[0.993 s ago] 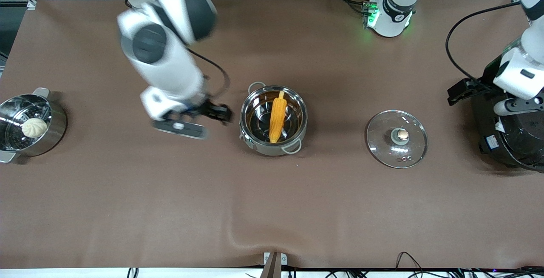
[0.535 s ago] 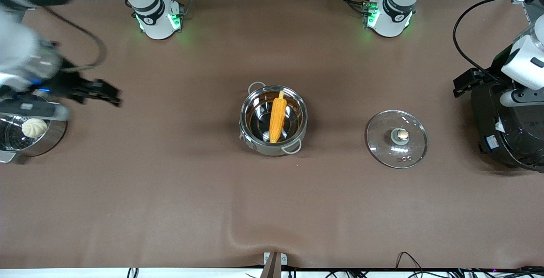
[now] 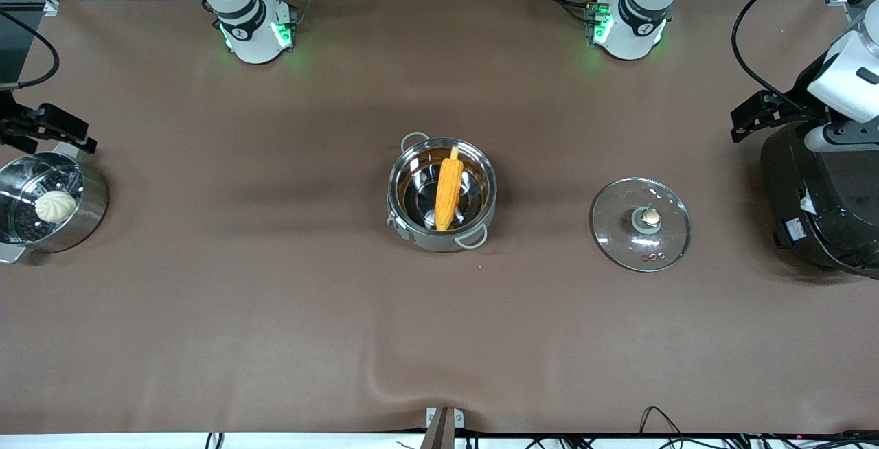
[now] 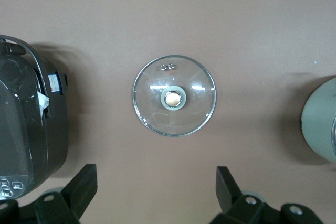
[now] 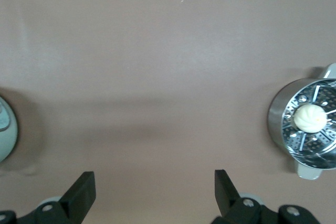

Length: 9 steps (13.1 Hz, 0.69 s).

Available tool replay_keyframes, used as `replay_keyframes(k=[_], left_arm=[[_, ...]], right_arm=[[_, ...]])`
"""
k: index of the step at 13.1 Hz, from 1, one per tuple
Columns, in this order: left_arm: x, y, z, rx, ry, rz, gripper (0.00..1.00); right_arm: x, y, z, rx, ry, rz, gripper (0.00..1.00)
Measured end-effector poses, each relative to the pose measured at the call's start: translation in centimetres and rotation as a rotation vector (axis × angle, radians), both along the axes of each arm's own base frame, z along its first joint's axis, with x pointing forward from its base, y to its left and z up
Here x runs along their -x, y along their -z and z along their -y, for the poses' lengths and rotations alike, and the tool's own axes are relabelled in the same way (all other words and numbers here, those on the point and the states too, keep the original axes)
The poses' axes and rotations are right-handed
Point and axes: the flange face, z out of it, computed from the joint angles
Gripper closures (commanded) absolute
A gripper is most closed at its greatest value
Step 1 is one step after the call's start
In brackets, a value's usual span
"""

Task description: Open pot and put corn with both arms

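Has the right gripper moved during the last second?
Yes. The right gripper went from beside the pot toward the right arm's end of the table, now by the steamer pot, fingers open.

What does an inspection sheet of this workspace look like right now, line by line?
Surface: brown table, a ripple at its near edge.
Job's things: pot open at the middle, corn in it; lid flat on the table toward the left arm's end.
Clutter: steamer with a bun; black cooker.
Grippers: left gripper open, over the cooker's edge; right gripper open, beside the steamer.
Cables: black cable looping to the left arm.
Surroundings: green-lit bases.
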Motion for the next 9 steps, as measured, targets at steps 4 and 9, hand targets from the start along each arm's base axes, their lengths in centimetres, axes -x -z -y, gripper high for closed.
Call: replay_keyframes(k=[4, 9], left_arm=[[0.1, 0.3, 0.5, 0.002, 0.01, -0.013, 0.0], [0.1, 0.3, 0.6, 0.003, 0.012, -0.013, 0.0]], right_arm=[[0.4, -1.3, 0.3, 0.065, -0.007, 0.051, 0.0], [0.8, -0.3, -0.1, 0.063, -0.015, -0.007, 0.0]])
